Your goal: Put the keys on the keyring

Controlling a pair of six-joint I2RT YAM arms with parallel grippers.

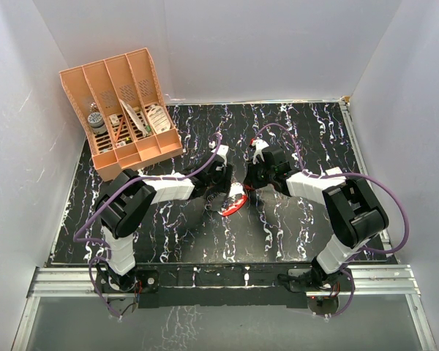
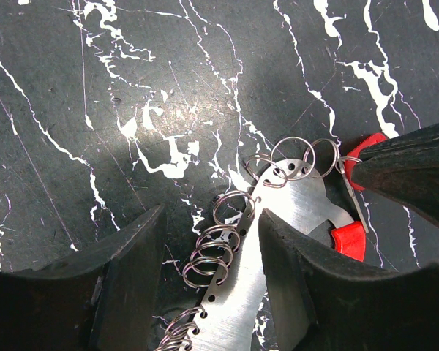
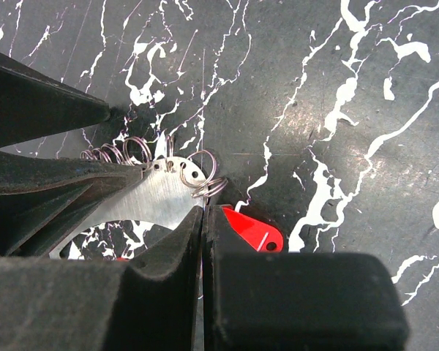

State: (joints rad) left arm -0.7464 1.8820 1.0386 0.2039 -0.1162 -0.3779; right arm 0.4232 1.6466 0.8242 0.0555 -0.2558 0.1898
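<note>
grippers: we count two, the left gripper (image 2: 212, 213) and the right gripper (image 3: 203, 212), meeting mid-table over the keyring (image 1: 236, 199).
keyring: one, lying on the table (image 1: 314, 146) between the two grippers, with a red rim on one side and white on the other.
metal plate (image 2: 296, 208): one, shiny, part of the keyring, with small holes along its edge.
wire rings (image 2: 293, 152): we count three loops at the plate's rounded end, a smaller one by the right gripper's tip and a lone one lower down. The rest overlap too much to count.
left gripper: fingers spread, straddling the metal plate. One finger lies against it and the other stands clear of the wire rings.
right gripper: fingers pressed flat together at the plate's rounded end. We cannot tell whether a wire is nipped between them.
key (image 3: 253, 231): one red tab with a single hole, just beside the right gripper's tips and the plate's end.
rack (image 1: 143, 69): one, orange, with four slots, at the far left.
writing: a printed card (image 1: 158, 117) stands in the rack, too small for us to read.
</note>
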